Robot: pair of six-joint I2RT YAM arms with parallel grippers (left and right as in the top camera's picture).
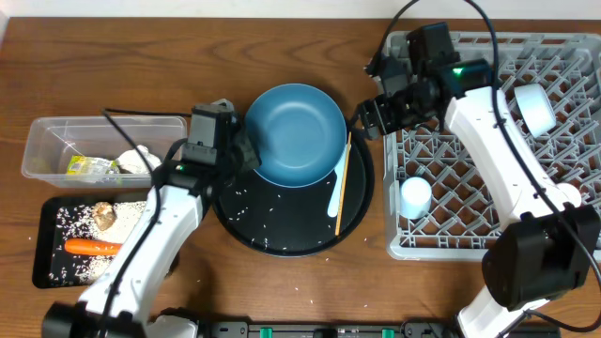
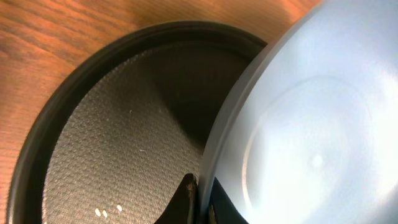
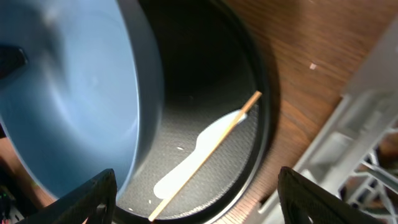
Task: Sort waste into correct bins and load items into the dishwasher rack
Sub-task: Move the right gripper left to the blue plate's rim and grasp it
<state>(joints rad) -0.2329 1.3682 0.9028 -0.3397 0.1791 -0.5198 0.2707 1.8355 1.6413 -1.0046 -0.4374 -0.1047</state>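
The dark blue plate (image 1: 299, 127) is tilted up over the round black tray (image 1: 282, 230). My left gripper (image 1: 246, 150) is shut on its left rim, and in the left wrist view the gripper (image 2: 200, 202) pinches the rim of the plate (image 2: 298, 137) between both fingers. My right gripper (image 1: 373, 111) hovers open between the plate and the dishwasher rack (image 1: 498, 150). Seen from the right wrist, this gripper (image 3: 199, 199) hangs above the white spoon (image 3: 196, 152) and the chopstick (image 3: 205, 152), which lie on the round tray beside the plate (image 3: 68, 93).
The clear tub (image 1: 56, 136) holds a yellow-green wrapper (image 1: 89, 167) and a white tissue (image 1: 138, 161). The black rectangular tray (image 1: 45, 268) holds the carrot (image 1: 92, 247), brownish scraps (image 1: 103, 216) and rice. A light-blue cup (image 1: 414, 197) and a white bowl (image 1: 535, 108) sit in the rack.
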